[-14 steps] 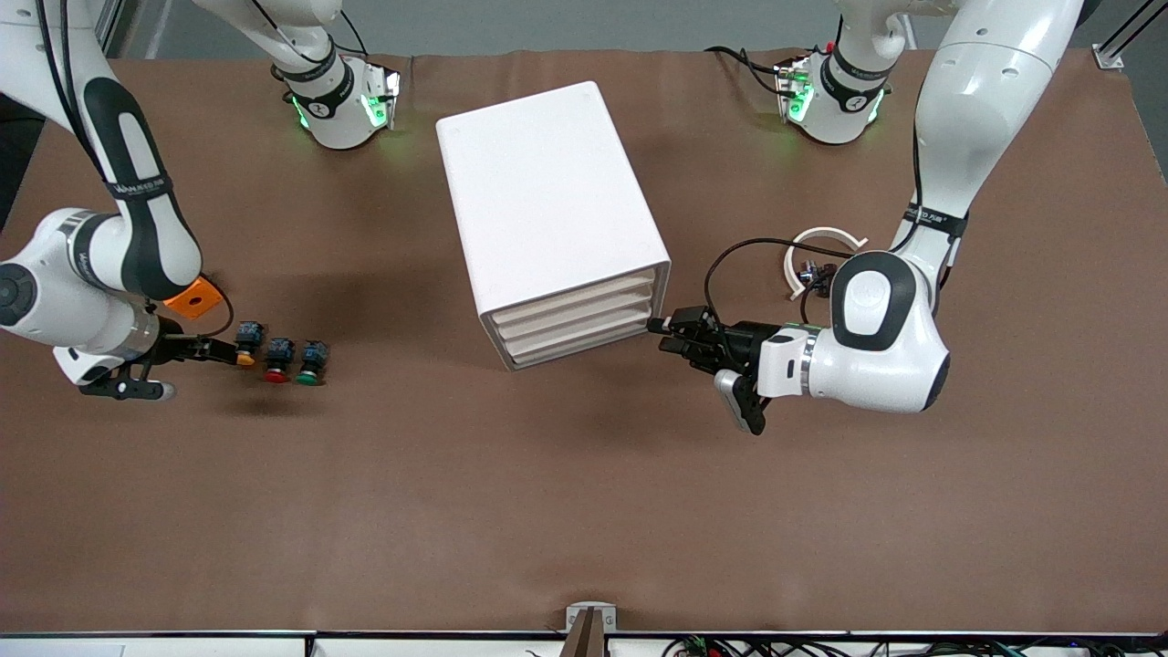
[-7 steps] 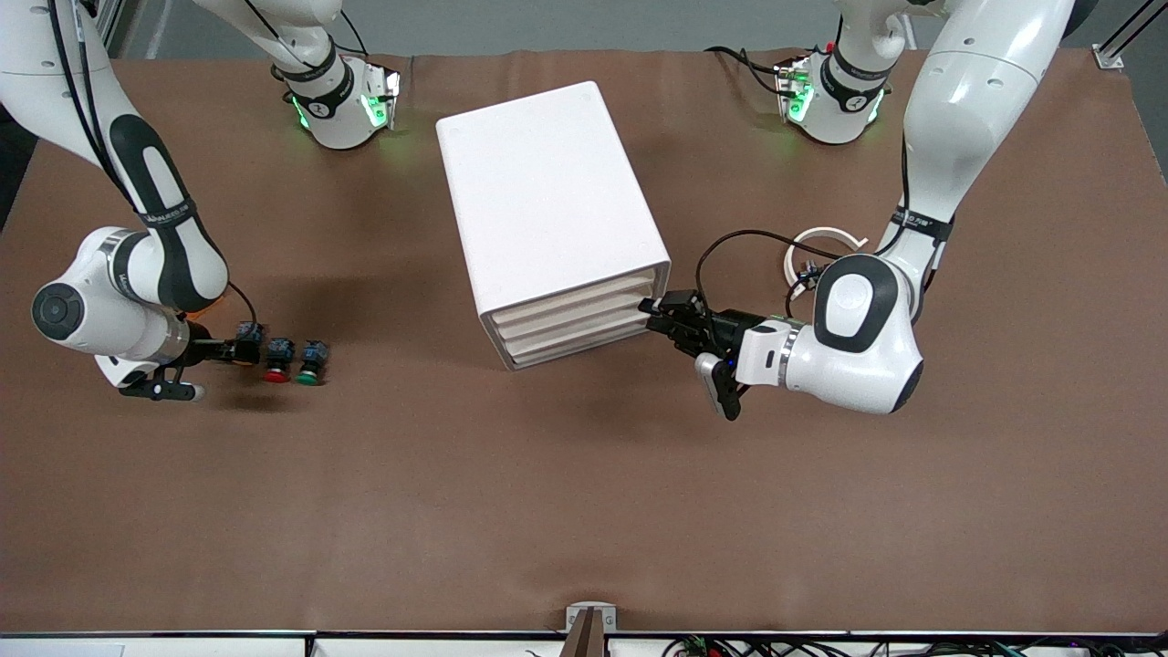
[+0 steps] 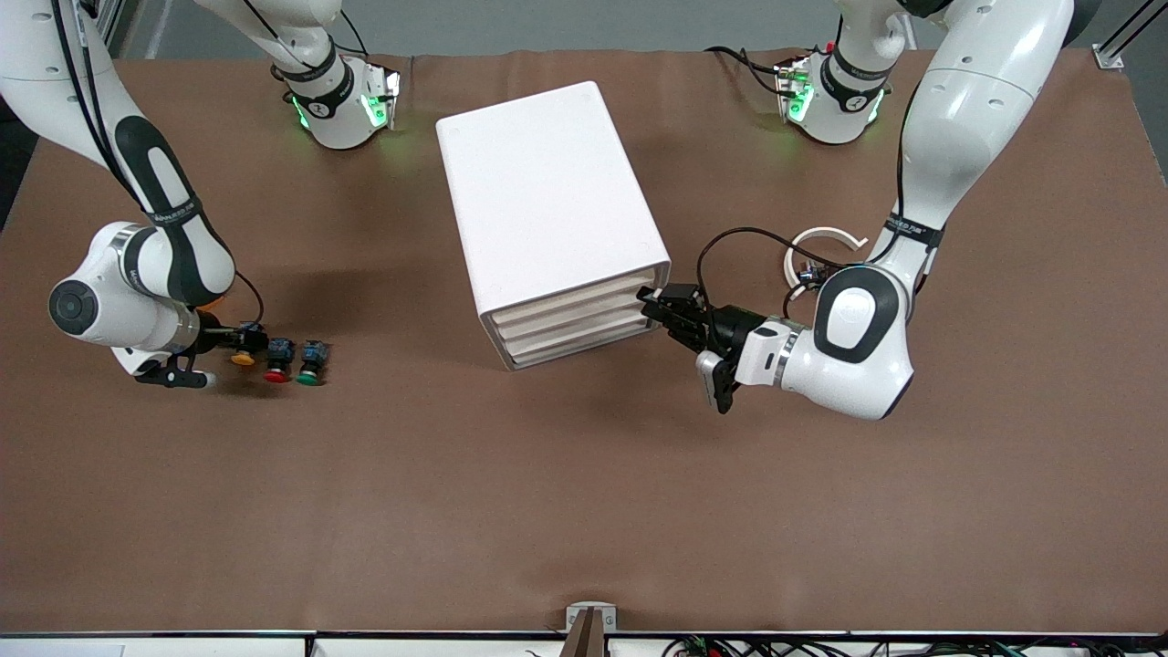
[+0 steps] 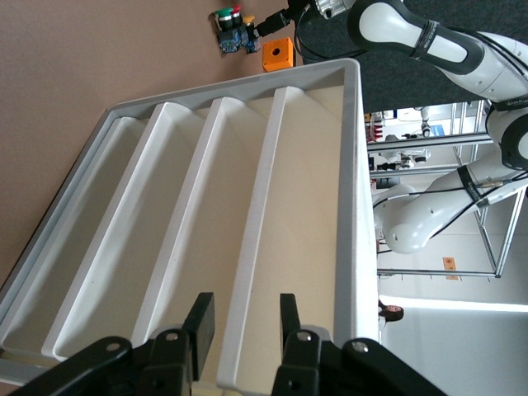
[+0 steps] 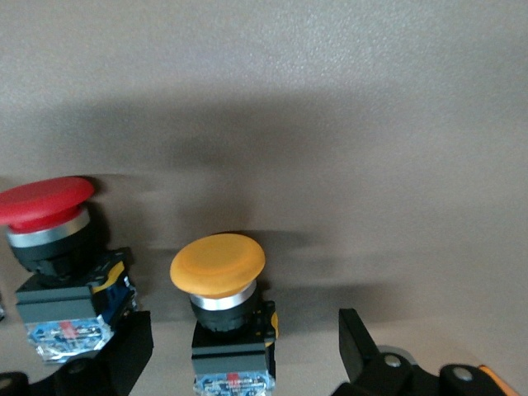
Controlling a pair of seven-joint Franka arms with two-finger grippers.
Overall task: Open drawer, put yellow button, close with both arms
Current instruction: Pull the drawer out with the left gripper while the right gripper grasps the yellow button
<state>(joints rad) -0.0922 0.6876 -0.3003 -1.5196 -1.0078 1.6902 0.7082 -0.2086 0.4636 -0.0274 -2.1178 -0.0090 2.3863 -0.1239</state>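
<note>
The white cabinet (image 3: pixel 547 201) stands mid-table with all three drawers pushed in. My left gripper (image 3: pixel 651 304) (image 4: pixel 244 299) is at the front of the top drawer (image 3: pixel 584 290), at the end toward the left arm. It is open, and its fingers (image 4: pixel 200 326) straddle that drawer's white lip (image 4: pixel 252 247) with a gap on each side. The yellow button (image 3: pixel 243 358) (image 5: pixel 218 264) stands on the table toward the right arm's end. My right gripper (image 3: pixel 235 341) (image 5: pixel 243 318) is open around its dark body, not touching it.
A red button (image 3: pixel 276 374) (image 5: pixel 45 202) and a green button (image 3: pixel 309 375) stand in a row beside the yellow one. An orange block (image 4: pixel 278 54) lies by the right arm's wrist. A white ring (image 3: pixel 821 242) with a small part lies close to the left forearm.
My left gripper has moved in to the top drawer's front and its fingers have narrowed. My right arm has swung closer, bringing its open fingers around the yellow button.
</note>
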